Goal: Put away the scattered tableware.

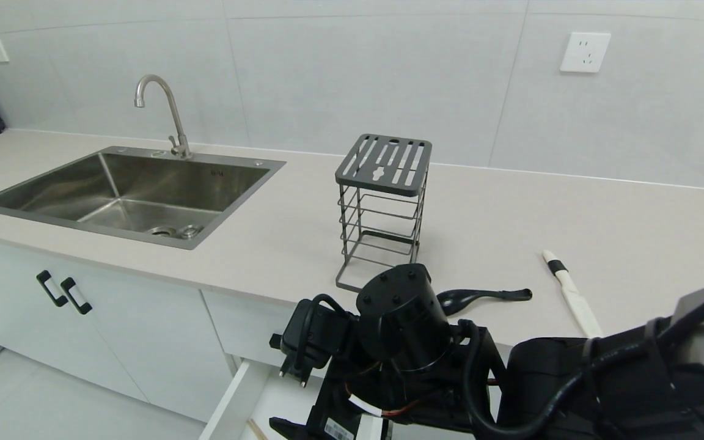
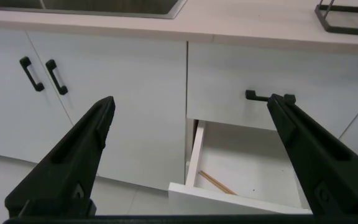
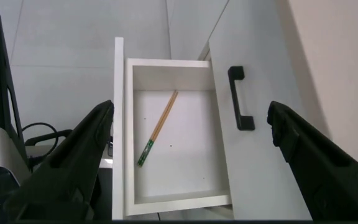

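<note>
Toward the lower right of the head view, a black plastic spoon (image 1: 480, 297) lies on the pale stone bench (image 1: 511, 214), just in front of the dark grey wire cutlery rack (image 1: 382, 208). A white utensil with a black band (image 1: 572, 293) lies farther right. Below the bench, the white drawer (image 3: 120, 124) stands open with wooden chopsticks (image 3: 160, 127) inside. The left end effector (image 2: 190, 106) and the right end effector (image 3: 190, 109) both gape wide, holding nothing, the right one above the drawer.

A kitchen. A steel sink (image 1: 132, 195) with a tap (image 1: 165, 113) sits in a pale counter (image 1: 498, 226). White cabinets (image 1: 83, 324) stand below, tiled wall (image 1: 340, 67) behind.
</note>
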Available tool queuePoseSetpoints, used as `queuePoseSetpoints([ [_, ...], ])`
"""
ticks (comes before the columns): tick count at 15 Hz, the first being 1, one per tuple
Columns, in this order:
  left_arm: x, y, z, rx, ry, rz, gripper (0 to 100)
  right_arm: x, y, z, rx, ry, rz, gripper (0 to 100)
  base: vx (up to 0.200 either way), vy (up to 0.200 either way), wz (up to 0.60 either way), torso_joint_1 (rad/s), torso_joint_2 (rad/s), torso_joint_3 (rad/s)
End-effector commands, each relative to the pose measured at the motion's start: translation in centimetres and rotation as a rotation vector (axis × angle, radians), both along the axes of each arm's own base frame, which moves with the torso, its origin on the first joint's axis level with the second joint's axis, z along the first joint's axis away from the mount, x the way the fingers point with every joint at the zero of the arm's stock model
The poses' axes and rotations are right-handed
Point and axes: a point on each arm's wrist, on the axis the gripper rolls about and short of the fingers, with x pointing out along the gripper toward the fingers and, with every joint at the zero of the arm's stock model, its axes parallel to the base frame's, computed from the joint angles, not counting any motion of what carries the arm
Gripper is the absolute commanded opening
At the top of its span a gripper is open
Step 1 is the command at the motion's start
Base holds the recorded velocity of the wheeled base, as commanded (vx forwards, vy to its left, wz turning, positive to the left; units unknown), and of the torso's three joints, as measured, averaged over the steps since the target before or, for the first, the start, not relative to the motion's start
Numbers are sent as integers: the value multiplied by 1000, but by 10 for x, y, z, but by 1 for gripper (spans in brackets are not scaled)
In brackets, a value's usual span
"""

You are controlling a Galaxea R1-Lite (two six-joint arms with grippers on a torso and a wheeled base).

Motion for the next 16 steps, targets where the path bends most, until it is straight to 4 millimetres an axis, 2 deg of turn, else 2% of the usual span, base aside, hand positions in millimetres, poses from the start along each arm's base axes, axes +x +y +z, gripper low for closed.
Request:
queuePoseSetpoints([
  [1, 0, 0, 0, 0, 0, 0, 100, 0, 0, -1, -2, 1, 1, 100, 0, 0, 0, 246, -520, -276],
  [7, 0, 0, 0, 0, 0, 0, 100, -1, -3, -6, -21, 10, 1, 100, 0, 0, 0, 242, -528, -274],
  [10, 0, 0, 0, 0, 0, 0, 100, -9, -17, -21, -82, 37, 22, 100, 0, 0, 0, 74, -147, -80],
  [13, 0, 0, 0, 0, 0, 0, 100, -11, -32, -22, -92, 44, 30, 100, 0, 0, 0, 0, 0, 0],
  [16, 0, 0, 0, 0, 0, 0, 100, -20, -57, -31, -110, 81, 15, 100, 0, 0, 0, 0, 0, 0],
])
